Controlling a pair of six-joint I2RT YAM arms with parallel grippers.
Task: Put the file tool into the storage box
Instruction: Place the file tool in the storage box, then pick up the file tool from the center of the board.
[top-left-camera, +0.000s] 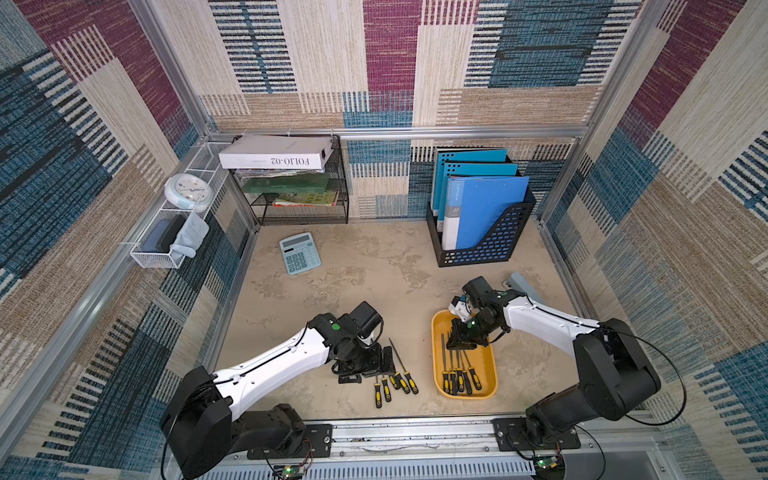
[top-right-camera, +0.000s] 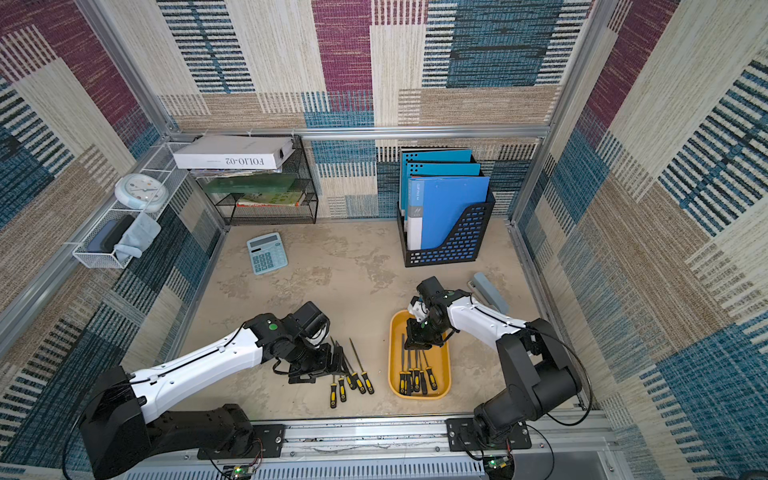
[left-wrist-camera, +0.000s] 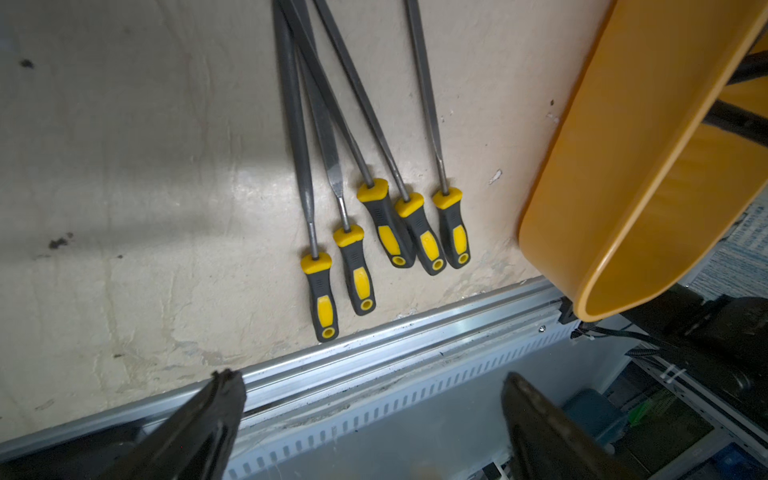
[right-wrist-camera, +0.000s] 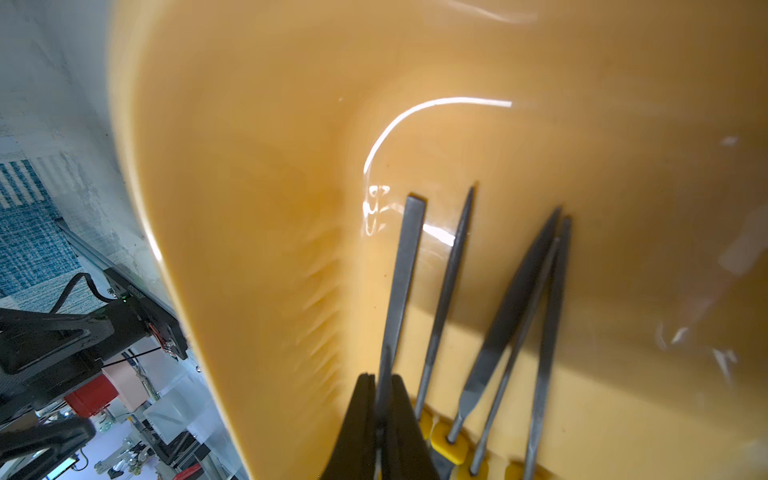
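Five files (left-wrist-camera: 388, 232) lie loose on the table (top-left-camera: 374, 282), handles toward the robot and blades crossing at their far ends. The left gripper (left-wrist-camera: 372, 376) hovers over them with its jaws spread wide, holding nothing. To their right sits the storage box (top-left-camera: 488, 357), the yellow-orange tray, with five files in it, handles at the near end. The right gripper (right-wrist-camera: 382, 378) is down inside it. Its jaws are pinched shut on the blade of a flat file (right-wrist-camera: 409, 257) lying along the tray floor beside the other four.

The step in hand looks like a brief grip on this file. The next move calls for the right jaws to part and the arm to rise straight, without catching the neighbouring blades. The left side then has a pick to make; the rightmost loose file, its blade clear of the crossed ones, looks easiest to single out.

Farther back, a calculator (top-left-camera: 300, 252), a black folder holder (top-left-camera: 486, 245) and a grey stapler (top-left-camera: 525, 286) stand well apart; none blocks either arm. The tray's low rim must be cleared on each transfer.
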